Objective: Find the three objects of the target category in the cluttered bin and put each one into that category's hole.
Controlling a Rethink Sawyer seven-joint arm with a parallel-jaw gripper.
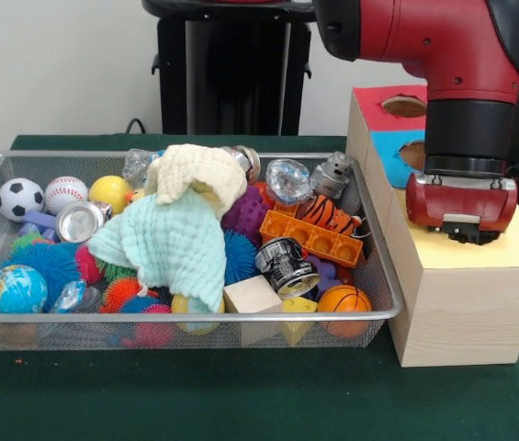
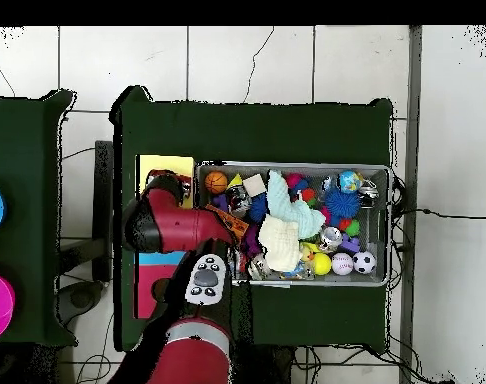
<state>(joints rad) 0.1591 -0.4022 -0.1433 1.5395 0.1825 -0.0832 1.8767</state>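
Gripper [image 1: 462, 233] of the red arm [image 1: 443, 37] lowered into the wooden box [image 1: 466, 303], through its yellow top panel [image 1: 516, 246]; whether the pincer is spread, pressed together or carrying anything cannot be told. Behind the yellow panel on the box lie a blue panel with 1 hole [image 1: 412, 154] and a red panel with another hole [image 1: 404, 107]; only the edge of an opening is visible in the yellow panel, as the arm covers most of it. The mesh bin [image 1: 195, 319] stands just beside the box, probably so that each transfer is short. Which category is the target cannot be read from the scene. If it is cans, a dark printed can [image 1: 287, 266] lies on its side near the bin wall that faces the box, long axis roughly level and slanted, shiny end turned toward the box. A silver can [image 1: 80, 221] lies well apart from the box, beyond the pale cloths [image 1: 172, 243] heaped mid-bin, which likely hide further items.
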